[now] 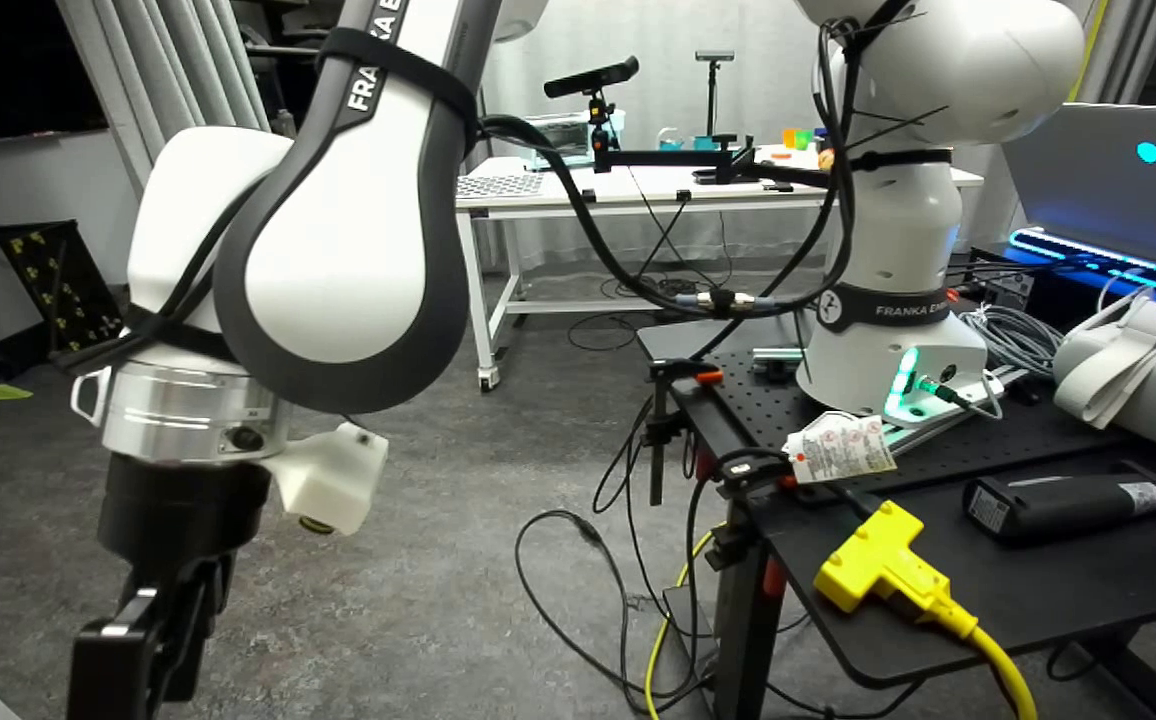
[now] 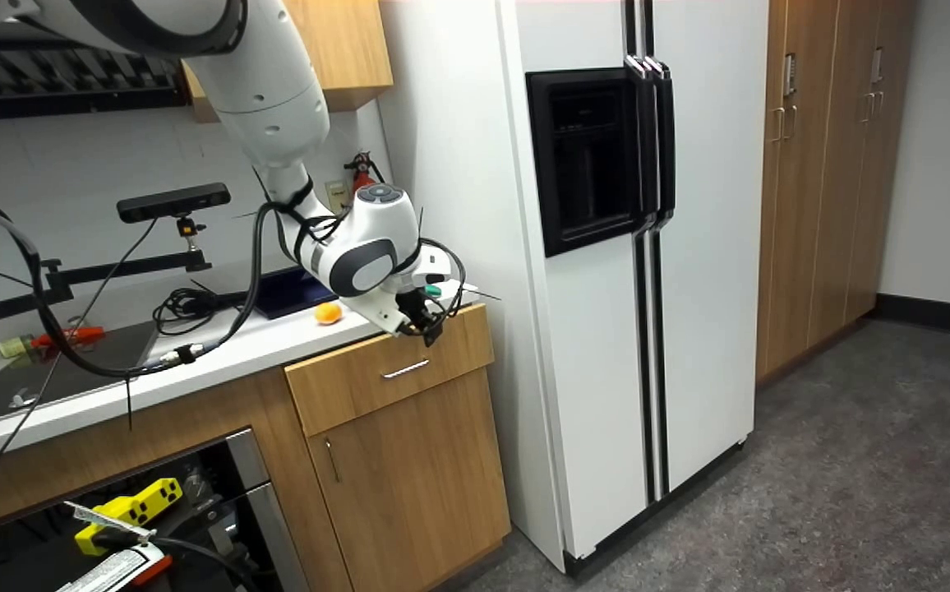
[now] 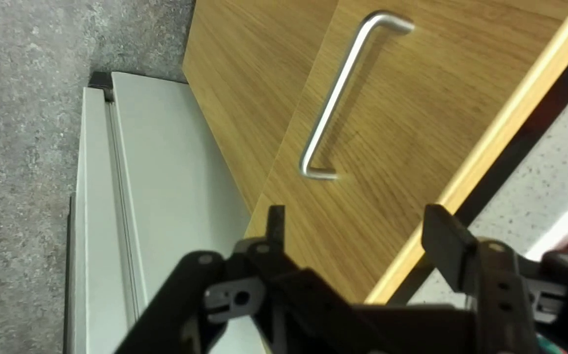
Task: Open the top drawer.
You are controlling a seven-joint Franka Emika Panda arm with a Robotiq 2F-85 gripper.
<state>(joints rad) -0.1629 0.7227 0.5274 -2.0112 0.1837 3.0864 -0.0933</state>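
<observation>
The top drawer (image 2: 352,396) has a tan wooden front with a silver bar handle (image 2: 406,369). Seen from the wrist, the drawer front (image 3: 402,123) runs diagonally, with a dark gap between its light upper rim and the counter. My gripper (image 3: 355,222) is open, its fingers well apart with nothing held. One finger (image 3: 276,226) lies over the drawer face, below the metal handle (image 3: 333,98); the opposite one overlaps the rim and gap. Contact with the wood cannot be told. In an exterior view the gripper (image 2: 426,325) is at the drawer's upper edge, near the fridge.
A white fridge (image 2: 458,205) stands right beside the drawer. On the white counter (image 2: 278,335) lie an orange fruit (image 2: 328,313) and a dark blue tray (image 2: 290,292). Below the drawer is a cupboard door (image 2: 417,469). Black cables (image 2: 255,271) hang along the arm.
</observation>
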